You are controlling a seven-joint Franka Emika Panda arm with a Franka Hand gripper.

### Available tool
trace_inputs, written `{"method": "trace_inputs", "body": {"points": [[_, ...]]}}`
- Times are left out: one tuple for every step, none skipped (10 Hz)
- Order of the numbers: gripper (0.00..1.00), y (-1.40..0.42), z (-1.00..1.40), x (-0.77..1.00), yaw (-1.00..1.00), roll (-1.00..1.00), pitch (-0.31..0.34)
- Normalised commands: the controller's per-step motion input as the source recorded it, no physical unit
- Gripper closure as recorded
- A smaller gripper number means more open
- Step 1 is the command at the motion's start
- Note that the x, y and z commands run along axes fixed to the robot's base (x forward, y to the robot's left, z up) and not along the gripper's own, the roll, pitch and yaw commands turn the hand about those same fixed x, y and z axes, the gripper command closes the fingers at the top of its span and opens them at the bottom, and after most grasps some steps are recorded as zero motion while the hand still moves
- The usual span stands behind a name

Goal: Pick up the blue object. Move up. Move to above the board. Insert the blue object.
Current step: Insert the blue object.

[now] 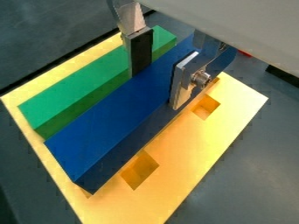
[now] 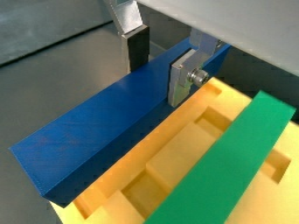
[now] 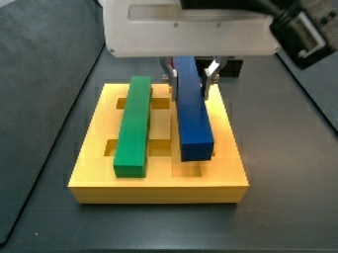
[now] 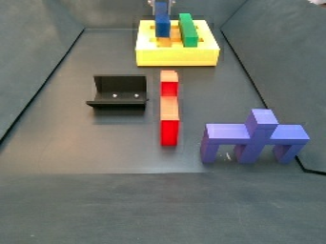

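The blue object (image 3: 193, 114) is a long dark-blue bar lying lengthwise over a groove of the yellow board (image 3: 158, 183), beside the green bar (image 3: 133, 124). It stands higher than the green bar. My gripper (image 1: 162, 63) straddles the blue object (image 1: 117, 127) near its middle, with a finger on each long side, shut on it. Both wrist views show this, with the gripper (image 2: 159, 61) over the bar (image 2: 87, 136). In a side view the gripper (image 4: 162, 5) is at the far end of the floor over the board (image 4: 178, 57).
A dark fixture (image 4: 117, 92) stands mid-floor on the left. A red-and-tan bar (image 4: 169, 107) lies in the middle. A purple-blue pronged block (image 4: 254, 138) sits at the near right. Square holes (image 1: 140, 171) show in the board beside the blue bar.
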Motion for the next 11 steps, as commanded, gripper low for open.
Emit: {"method": "trace_inputs", "body": {"points": [[1.0,0.0,-0.28,-0.06,-0.1,0.07,0.0],[1.0,0.0,-0.3,-0.07,-0.05,0.05,0.0],[1.0,-0.15,-0.32,-0.12,0.0,0.05,0.0],[1.0,-0.14,-0.29,-0.05,0.0,0.04,0.0],[1.0,-0.1,-0.3,0.0,0.0,0.03,0.0],[1.0,-0.01,-0.33,0.0,-0.01,0.04,0.0],[1.0,0.0,-0.32,0.0,-0.02,0.06,0.0],[1.0,-0.01,-0.3,0.03,-0.08,0.02,0.0],[1.0,-0.07,-0.29,0.09,-0.08,0.01,0.0],[1.0,0.0,-0.37,0.23,0.0,0.1,0.0],[1.0,0.0,-0.32,0.19,0.0,0.08,0.0]]}}
